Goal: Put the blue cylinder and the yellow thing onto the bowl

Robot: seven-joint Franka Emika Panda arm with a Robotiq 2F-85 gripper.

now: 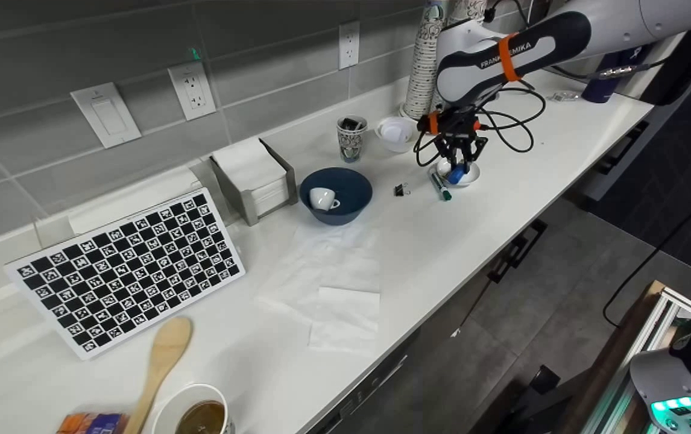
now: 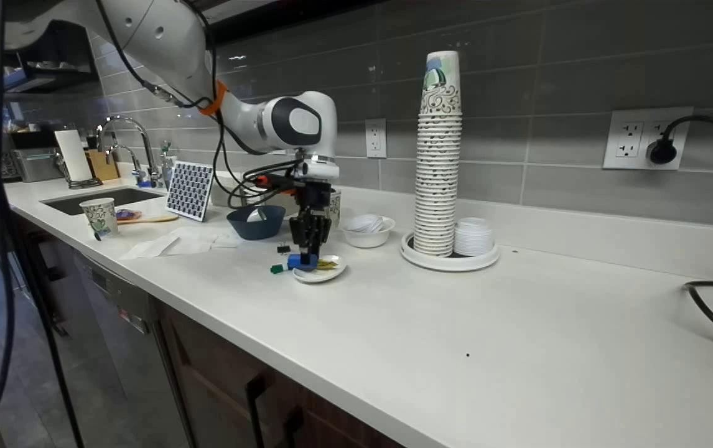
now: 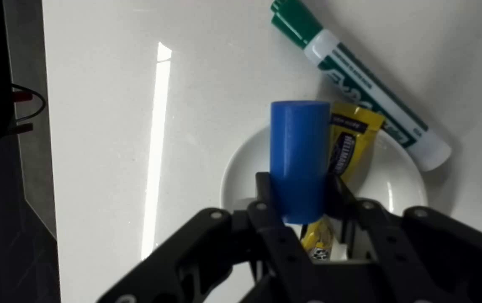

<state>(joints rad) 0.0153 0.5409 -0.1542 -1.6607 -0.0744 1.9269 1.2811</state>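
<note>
One blue cylinder (image 3: pixel 300 147) is clamped by the gripper (image 3: pixel 299 189) over a white dish (image 3: pixel 394 172), wrist view's lower center, yellow packet (image 3: pixel 346 149) inside; at left, counter (image 3: pixel 102 147) room is bounded by an edge (image 3: pixel 54 168).

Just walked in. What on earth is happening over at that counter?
A robot arm is gripping a blue cylinder between its fingers, holding it over a small white dish. A yellow packet already lies on that dish, with a green-capped marker beside it. The cylinder hasn't been let go yet.
</note>
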